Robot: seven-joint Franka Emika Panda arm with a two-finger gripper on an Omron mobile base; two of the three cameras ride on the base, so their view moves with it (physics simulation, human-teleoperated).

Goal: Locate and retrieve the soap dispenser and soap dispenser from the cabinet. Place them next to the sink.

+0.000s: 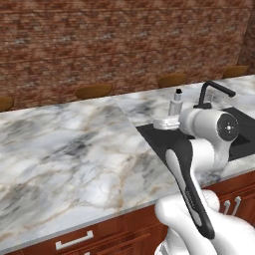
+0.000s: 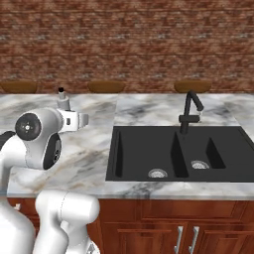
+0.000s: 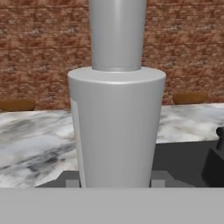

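The pale grey soap dispenser [image 3: 116,127] is pinched in the tool [image 1: 167,122], held upright over the marble worktop [image 1: 69,149] just beside the black sink [image 2: 173,149] (its left rim). It looks ready for setting down; the orange dispenser apparently remains to fetch from the cabinet.

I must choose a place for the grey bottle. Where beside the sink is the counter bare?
The marble counter left of the black sink is bare up to the front edge. The strip behind the basins is crowded by the faucet. The pincer holds the grey soap dispenser there.
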